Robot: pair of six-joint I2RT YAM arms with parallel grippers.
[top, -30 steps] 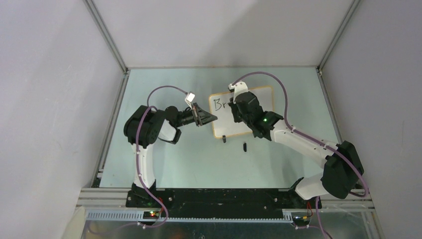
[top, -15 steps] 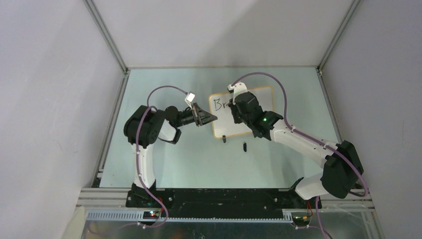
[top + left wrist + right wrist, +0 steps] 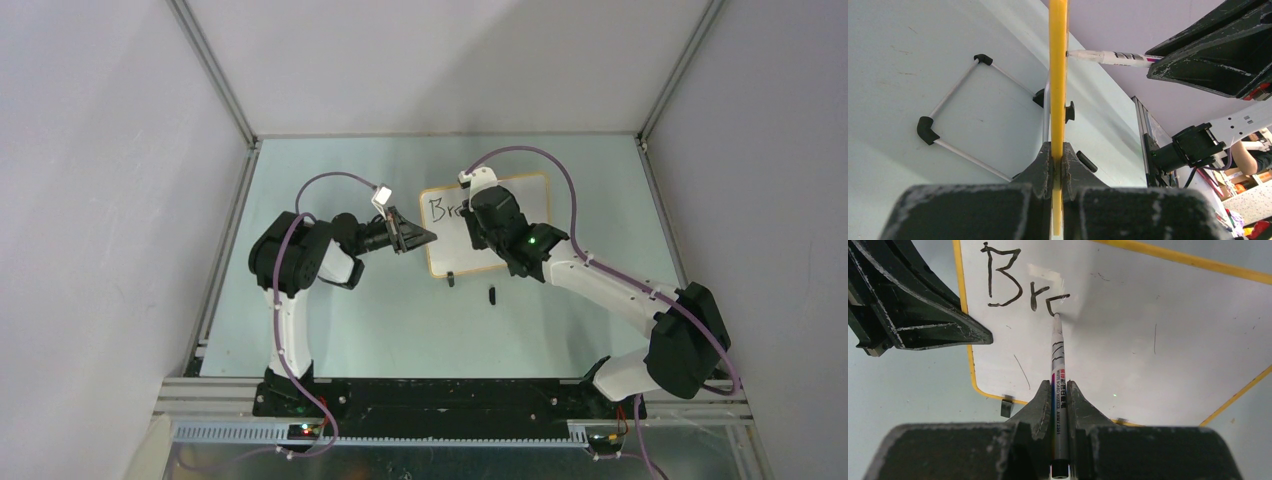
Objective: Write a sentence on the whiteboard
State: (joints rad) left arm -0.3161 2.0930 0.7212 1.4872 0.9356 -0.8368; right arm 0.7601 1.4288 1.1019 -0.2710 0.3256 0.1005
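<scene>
Up at the whiteboard (image 3: 1148, 340), we've got our left gripper (image 3: 1058, 152) clamped on its edge and right gripper (image 3: 1060, 387) pinching the marker (image 3: 1057, 347), tip touching the sentence (image 3: 1013, 280).

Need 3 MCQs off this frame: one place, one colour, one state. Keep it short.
1. Where is the marker tip?
A. In the air
B. On the board, right of "Br"
C. At the board's bottom edge
2. Colour of the frame?
A. Yellow
B. Blue
C. Red
3. State of the left end effector?
A. Open, empty
B. Shut on the marker
C. Shut on the board's edge
1 B: tip sits on a stroke beside the r.
2 A: both wrist views show yellow.
3 C: it pinches the frame edge-on.
</scene>
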